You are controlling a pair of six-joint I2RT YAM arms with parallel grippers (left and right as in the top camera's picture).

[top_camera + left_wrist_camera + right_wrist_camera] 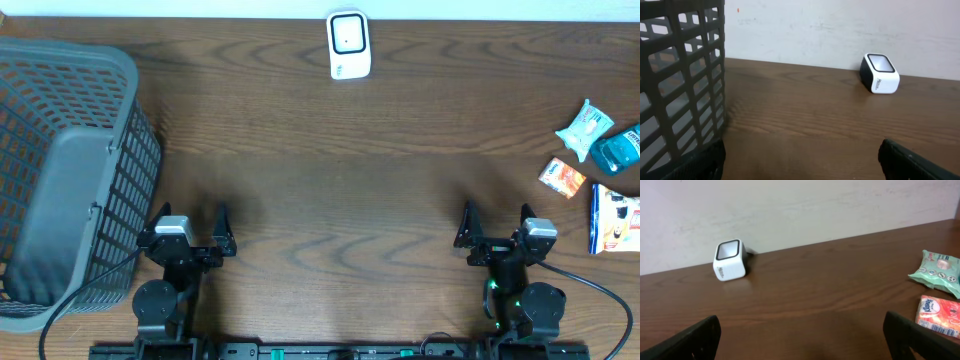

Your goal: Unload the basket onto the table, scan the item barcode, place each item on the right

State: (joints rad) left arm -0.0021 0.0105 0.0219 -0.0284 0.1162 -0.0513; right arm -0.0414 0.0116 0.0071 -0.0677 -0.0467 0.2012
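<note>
- Basket (pixel 135 190): grey plastic with lattice walls, at the far left of the wooden table (pixel 330 170); in my left wrist view its wall fills the left edge of the frame
- Left gripper (pixel 192 212): low at the near edge, just right of the basket; I see both fingers spread wide with bare wood between them, holding nothing
- Barcode scanner (pixel 349 45): small white box with a dark-rimmed window on its upper face, standing at the far edge of the table against the wall, roughly midway between my two arms and well apart from both; both wrist cameras show it ahead
- Right gripper (pixel 497 212): low at the near edge, right of centre; fingers spread wide, nothing between them, touching no item
- Orange packet (pixel 562 177): small, lying flat, the item nearest the right gripper yet apart from it
- Mint-green packet (pixel 584 130): crinkled wrapper, lying flat beyond the orange packet
- Teal pack (pixel 615 150): just beside the mint-green packet on its right, at the frame edge; I cannot tell whether the two touch
- Blue-and-white pack (pixel 614 220): flat at the right edge, partly cut off by the frame, nearest the front of the four
- The four items form a loose cluster on the right side of the table, well apart from the scanner; I cannot make out a barcode on any of them
</note>
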